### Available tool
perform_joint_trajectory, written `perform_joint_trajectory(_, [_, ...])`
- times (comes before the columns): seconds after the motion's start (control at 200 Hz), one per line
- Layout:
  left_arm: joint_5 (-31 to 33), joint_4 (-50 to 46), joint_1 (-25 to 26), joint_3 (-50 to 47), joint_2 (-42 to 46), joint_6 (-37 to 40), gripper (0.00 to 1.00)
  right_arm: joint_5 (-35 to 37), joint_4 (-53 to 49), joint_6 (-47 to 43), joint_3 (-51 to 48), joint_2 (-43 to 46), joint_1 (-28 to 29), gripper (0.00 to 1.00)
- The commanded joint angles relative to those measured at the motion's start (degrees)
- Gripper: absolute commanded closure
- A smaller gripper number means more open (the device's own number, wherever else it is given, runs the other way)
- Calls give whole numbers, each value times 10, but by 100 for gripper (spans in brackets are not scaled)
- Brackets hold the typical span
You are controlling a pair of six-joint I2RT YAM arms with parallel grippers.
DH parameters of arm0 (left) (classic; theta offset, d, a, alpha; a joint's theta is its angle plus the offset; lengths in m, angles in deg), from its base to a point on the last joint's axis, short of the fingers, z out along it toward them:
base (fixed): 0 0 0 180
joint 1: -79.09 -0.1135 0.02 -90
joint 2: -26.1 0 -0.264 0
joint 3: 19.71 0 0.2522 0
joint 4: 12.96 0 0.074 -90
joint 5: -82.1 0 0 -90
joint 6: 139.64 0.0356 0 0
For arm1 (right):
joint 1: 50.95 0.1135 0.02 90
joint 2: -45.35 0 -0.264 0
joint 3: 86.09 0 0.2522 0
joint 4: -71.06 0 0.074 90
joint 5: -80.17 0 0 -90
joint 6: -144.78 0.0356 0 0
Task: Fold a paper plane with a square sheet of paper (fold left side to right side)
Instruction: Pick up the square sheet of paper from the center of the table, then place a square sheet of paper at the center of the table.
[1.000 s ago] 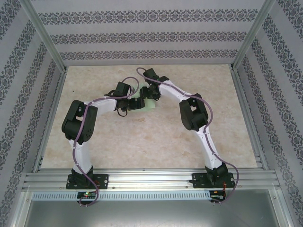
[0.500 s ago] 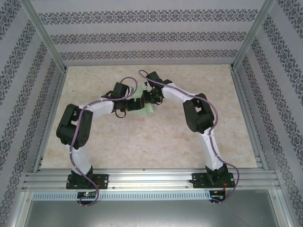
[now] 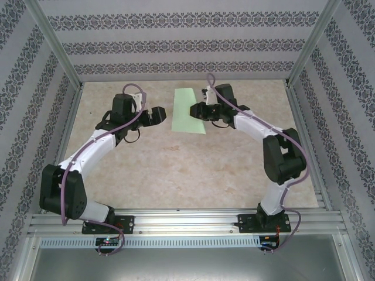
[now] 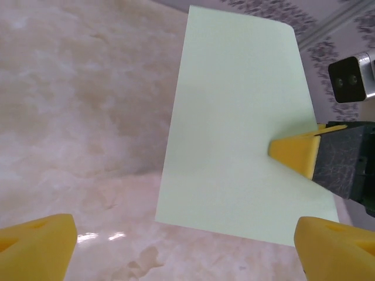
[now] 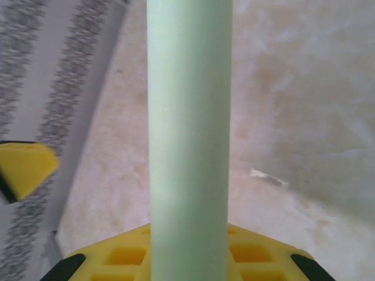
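my right end effector [image 3: 195,110] is pinching the right edge of the sheet of paper [image 3: 183,111], holding it seemingly raised off the far part of the counter [image 3: 176,170], while my left end effector [image 3: 158,115] is standing wide open just left of it, touching nothing. i am judging the grip shallow: the thin sheet could be slipping out or sagging, skewing the layers

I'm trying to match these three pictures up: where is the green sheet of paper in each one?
Top external: the sheet of paper is upper middle, between the left claw and the right claw.
Left wrist: it spans the middle and upper right.
Right wrist: a tall strip up the centre.
Shared landmark: the right claw, clamped on its edge.
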Motion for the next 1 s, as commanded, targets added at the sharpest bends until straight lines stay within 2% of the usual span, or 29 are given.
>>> perform_joint_trajectory(0.0, [-81,55,-2,5,25,-20,4,-111,98,30,-36,59,-14,77])
perform_joint_trajectory(0.12, [-144,106,-1,13,32,-48,4,-149,103,34,-58,115,-27,76])
perform_joint_trajectory(0.39, [-215,182,-1,25,21,-112,5,-207,124,72,-67,182,-26,76])
perform_joint_trajectory(0.485, [-245,240,0,14,15,-149,14,-211,117,73,-62,186,-21,76])
perform_joint_trajectory(0.644, [-271,293,0,6,11,-189,46,-206,112,74,-60,185,-20,75])
perform_joint_trajectory(0.739, [-278,287,2,6,9,-187,57,-207,115,77,-60,181,-17,75])
perform_joint_trajectory(0.794, [-279,272,4,8,8,-179,59,-210,115,78,-60,180,-16,75])
perform_joint_trajectory(0.994, [-272,245,5,4,7,-164,53,-212,118,85,-60,181,-13,75])
